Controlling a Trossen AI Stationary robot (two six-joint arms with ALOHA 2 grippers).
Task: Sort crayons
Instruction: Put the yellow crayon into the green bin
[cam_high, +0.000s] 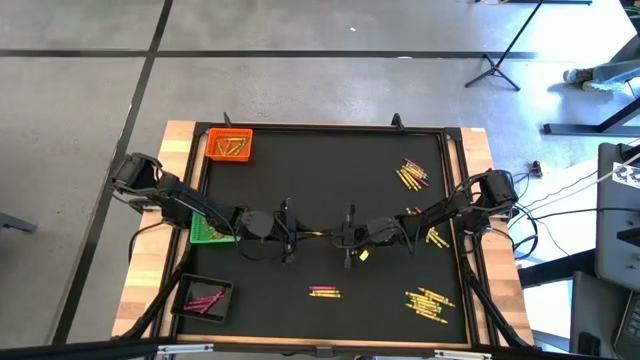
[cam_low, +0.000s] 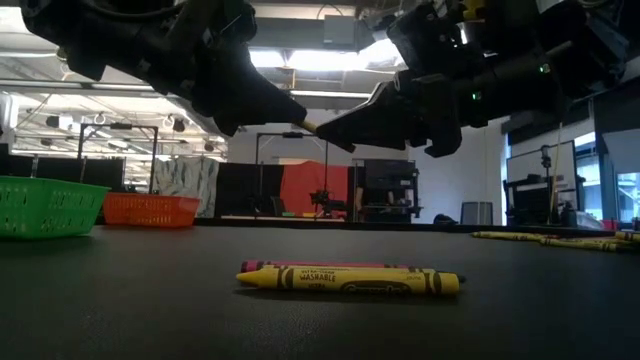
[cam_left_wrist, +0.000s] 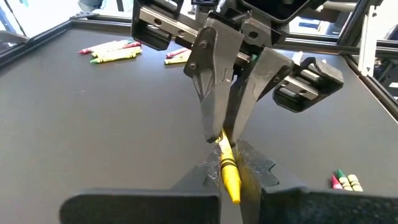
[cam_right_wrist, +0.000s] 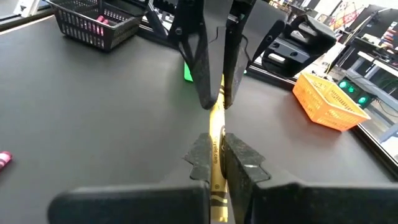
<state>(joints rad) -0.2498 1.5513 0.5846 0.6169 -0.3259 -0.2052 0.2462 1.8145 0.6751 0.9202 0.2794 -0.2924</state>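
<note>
surface: black table mat (cam_high: 330, 175) | on it: orange tray (cam_high: 229, 145), green tray (cam_high: 207, 230), black tray (cam_high: 205, 297) beside left gripper (cam_high: 312, 233); loose crayons (cam_high: 425, 300) near right gripper (cam_high: 327, 234)

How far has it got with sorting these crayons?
Partly done: the orange tray holds gold crayons and the black tray holds pink ones. In hand: the left gripper and right gripper both pinch one yellow crayon in mid-air, a hand-over. Left: several loose crayon piles and a group of three on the mat.

Left gripper (cam_high: 300, 231) and right gripper (cam_high: 338, 235) meet tip-to-tip above mid-table, jaws closed.
</note>
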